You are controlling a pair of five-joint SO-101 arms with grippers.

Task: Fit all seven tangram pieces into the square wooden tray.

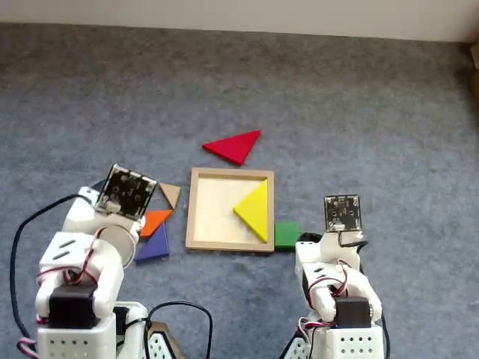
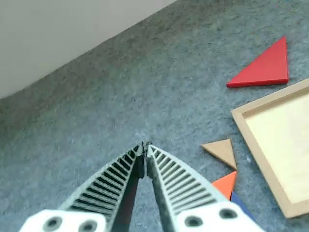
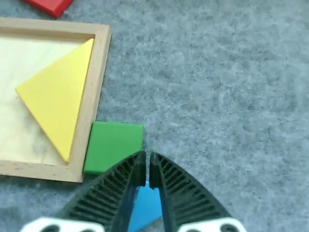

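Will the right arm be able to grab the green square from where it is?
Probably yes. The green square lies uncovered just ahead of the right tool. One side sits against the tray's wall, and the tool is shut, so it must open first.

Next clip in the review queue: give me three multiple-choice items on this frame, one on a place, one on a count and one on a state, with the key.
1. Where does the green square lie?
A) inside the tray
B) outside the tray, right beside its rim
C) stacked on another piece

2. How many pieces lie inside the tray?
A) one
B) three
C) seven

3. How is the left tool?
A) shut on a piece
B) wide open
C) shut, holding nothing

Key:
1 B, it sits by the rim's outer side at a corner.
2 A, only the yellow triangle lies within.
3 C, it is closed tip to tip with nothing between.
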